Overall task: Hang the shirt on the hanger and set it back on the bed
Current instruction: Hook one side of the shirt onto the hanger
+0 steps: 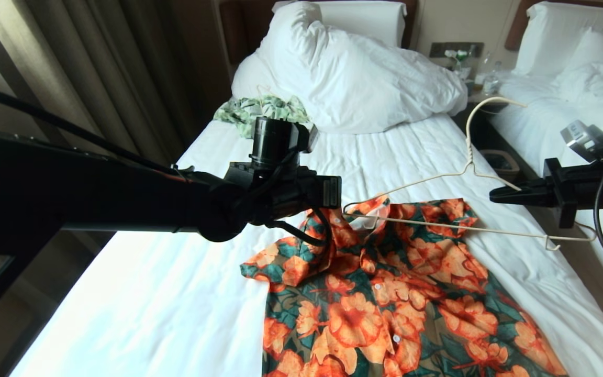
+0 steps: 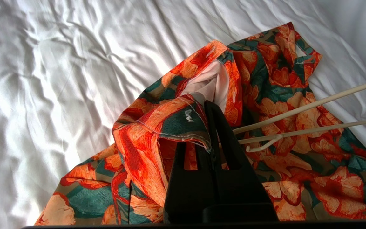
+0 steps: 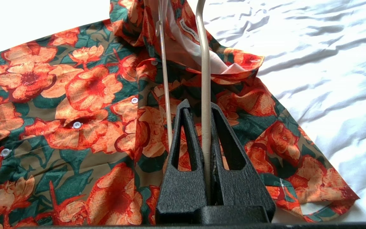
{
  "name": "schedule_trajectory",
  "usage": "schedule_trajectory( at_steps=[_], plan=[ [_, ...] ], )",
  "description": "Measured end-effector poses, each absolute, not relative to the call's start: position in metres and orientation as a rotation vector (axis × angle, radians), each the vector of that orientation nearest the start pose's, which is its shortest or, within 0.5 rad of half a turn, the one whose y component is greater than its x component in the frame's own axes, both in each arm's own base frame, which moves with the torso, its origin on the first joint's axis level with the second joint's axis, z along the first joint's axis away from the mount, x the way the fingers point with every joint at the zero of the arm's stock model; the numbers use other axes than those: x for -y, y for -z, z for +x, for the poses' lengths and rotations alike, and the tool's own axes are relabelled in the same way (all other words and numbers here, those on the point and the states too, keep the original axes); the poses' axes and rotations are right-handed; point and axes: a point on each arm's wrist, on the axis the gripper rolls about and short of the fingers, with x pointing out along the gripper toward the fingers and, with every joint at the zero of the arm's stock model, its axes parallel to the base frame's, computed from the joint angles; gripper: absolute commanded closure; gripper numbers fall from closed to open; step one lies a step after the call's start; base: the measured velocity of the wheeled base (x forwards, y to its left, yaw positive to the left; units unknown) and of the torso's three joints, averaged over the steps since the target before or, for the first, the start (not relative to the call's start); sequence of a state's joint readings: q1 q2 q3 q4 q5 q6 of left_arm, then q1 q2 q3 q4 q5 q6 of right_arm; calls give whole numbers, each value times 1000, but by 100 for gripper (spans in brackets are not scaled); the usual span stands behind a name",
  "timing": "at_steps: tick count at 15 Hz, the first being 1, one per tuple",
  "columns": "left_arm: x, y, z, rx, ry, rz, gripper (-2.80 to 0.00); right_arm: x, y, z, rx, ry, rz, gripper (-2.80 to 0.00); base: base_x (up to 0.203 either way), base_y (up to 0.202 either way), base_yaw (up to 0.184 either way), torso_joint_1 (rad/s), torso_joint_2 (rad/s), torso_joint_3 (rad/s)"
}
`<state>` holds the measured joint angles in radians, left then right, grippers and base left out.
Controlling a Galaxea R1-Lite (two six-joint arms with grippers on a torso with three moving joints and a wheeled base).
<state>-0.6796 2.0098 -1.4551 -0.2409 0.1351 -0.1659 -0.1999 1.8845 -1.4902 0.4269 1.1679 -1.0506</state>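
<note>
The orange-flowered dark green shirt (image 1: 385, 293) lies front up on the bed (image 1: 176, 293), buttons showing. My left gripper (image 1: 333, 201) is shut on the shirt's fabric edge near the collar and holds it raised off the sheet; in the left wrist view the lifted fold (image 2: 170, 124) drapes over the left gripper (image 2: 206, 106) and the pale lining shows. My right gripper (image 1: 492, 196) is shut on a side wire of the cream-white hanger (image 1: 464, 226), held level over the shirt's top. One hanger end points into the collar opening. The right gripper (image 3: 199, 105) clamps the hanger (image 3: 206, 79).
A rumpled white duvet (image 1: 354, 73) and pillow fill the head of the bed, with a pale green patterned garment (image 1: 259, 110) beside them. A second white bed (image 1: 568, 78) stands at the right, past a narrow gap with a nightstand (image 1: 469, 68). Curtains (image 1: 97, 78) hang at the left.
</note>
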Motion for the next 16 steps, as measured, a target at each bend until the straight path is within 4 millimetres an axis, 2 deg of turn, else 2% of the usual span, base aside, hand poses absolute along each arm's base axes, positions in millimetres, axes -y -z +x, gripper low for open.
schedule_trajectory(
  at_steps=[10,13,16],
  plan=[
    [265,-227,307,-305,564,-44,0,30,-206,367,-118,-1162,-408,0,0,0,0,0,0,0],
    [278,-236,286,-294,623,-38,0,20,-215,373,-92,-1174,-433,0,0,0,0,0,0,0],
    [286,-242,277,-276,656,-27,0,16,-227,376,-65,-1169,-460,0,0,0,0,0,0,0]
  ],
)
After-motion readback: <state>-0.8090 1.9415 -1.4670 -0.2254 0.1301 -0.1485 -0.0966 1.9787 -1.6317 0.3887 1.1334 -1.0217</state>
